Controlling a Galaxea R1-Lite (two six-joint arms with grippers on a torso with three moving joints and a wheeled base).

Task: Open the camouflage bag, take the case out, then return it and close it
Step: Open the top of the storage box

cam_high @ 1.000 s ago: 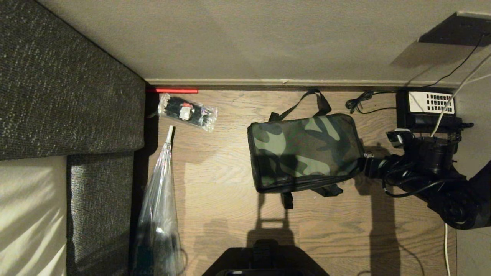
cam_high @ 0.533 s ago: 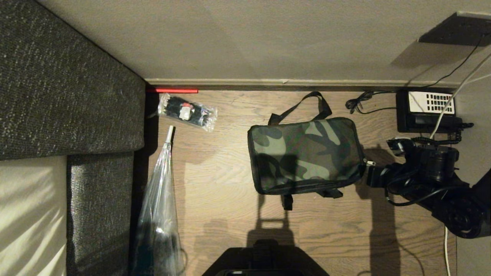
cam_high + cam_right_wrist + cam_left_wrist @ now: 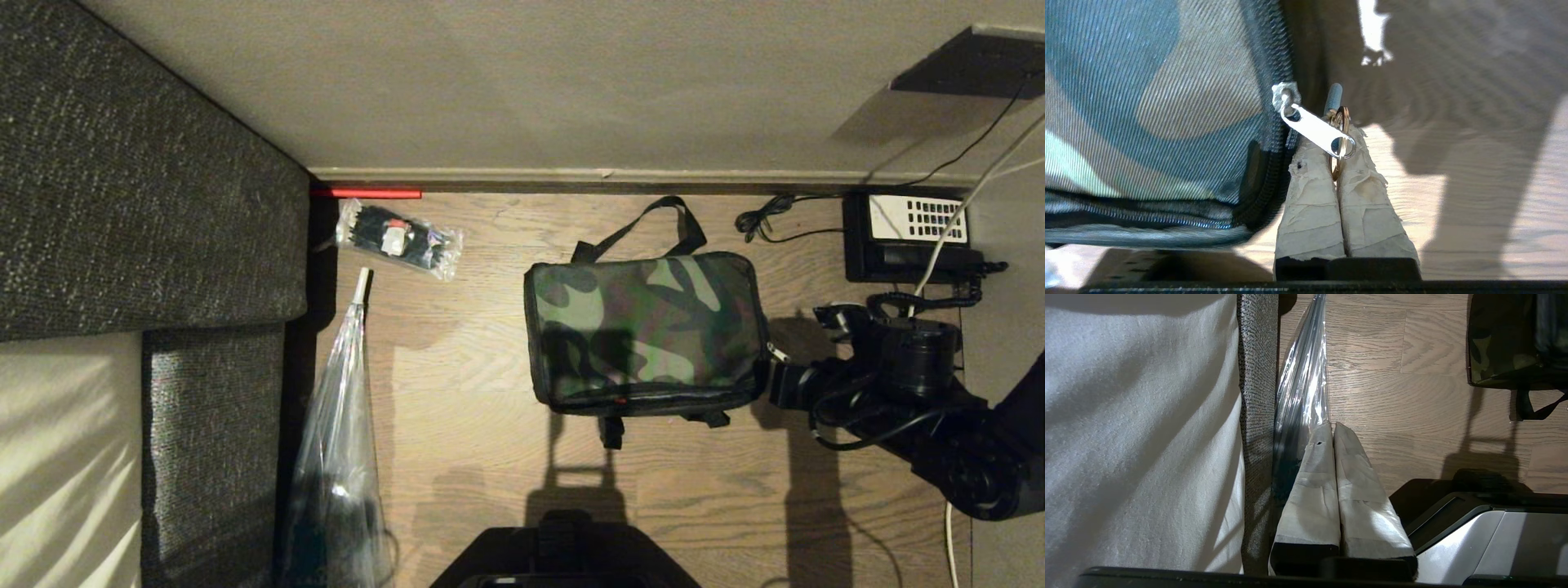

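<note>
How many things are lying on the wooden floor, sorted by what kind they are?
Bags: 1, the camouflage bag
Clear plastic wraps: 1, the small packet
Umbrellas: 1, the long folded clear umbrella
Telephones: 1, the black telephone
Red sticks: 1, the red stick by the wall
Total: 5

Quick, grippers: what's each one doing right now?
Left gripper: shut, empty, parked beside the sofa.
Right gripper: shut on the zipper ring at the bag corner.
</note>
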